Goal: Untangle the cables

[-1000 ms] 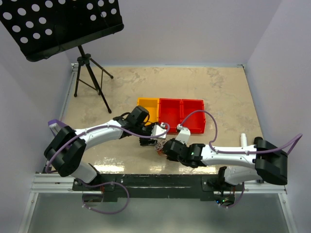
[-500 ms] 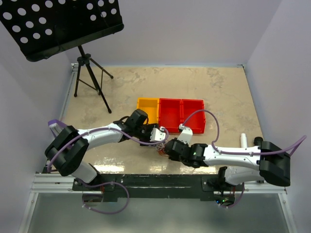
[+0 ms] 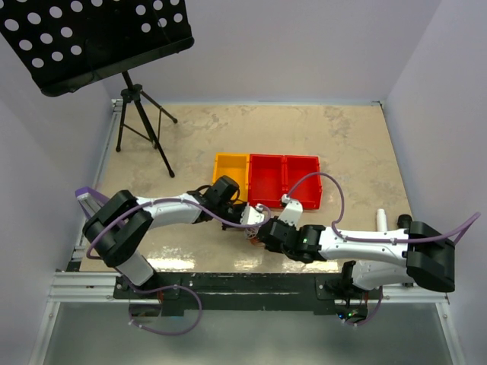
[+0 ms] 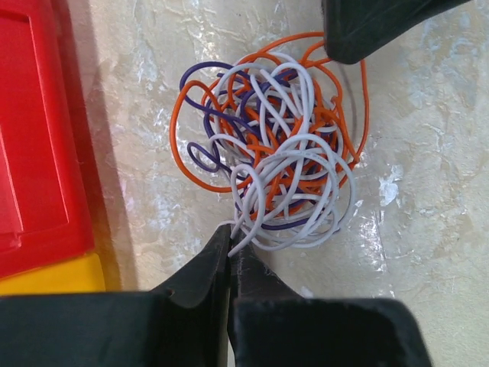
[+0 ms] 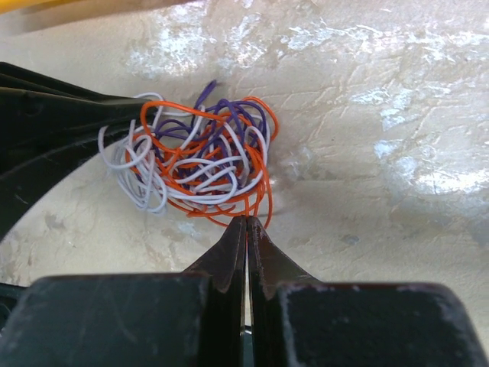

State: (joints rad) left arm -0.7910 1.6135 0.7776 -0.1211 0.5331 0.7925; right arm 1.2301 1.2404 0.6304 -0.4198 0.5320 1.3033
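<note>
On your left, the yellow bin (image 3: 230, 169) sits on the desk (image 3: 342, 137). Just in front of it your left end effector (image 4: 230, 233) is clenched, a white strand caught at its tips. That strand belongs to the cables (image 4: 275, 145), a tight ball of white, orange and purple wire lying on the desk between both arms. Your right end effector (image 5: 247, 225) is clenched too, its tips touching an orange loop; you cannot tell whether it is pinched. Two red bins (image 3: 283, 179) stand beyond.
</note>
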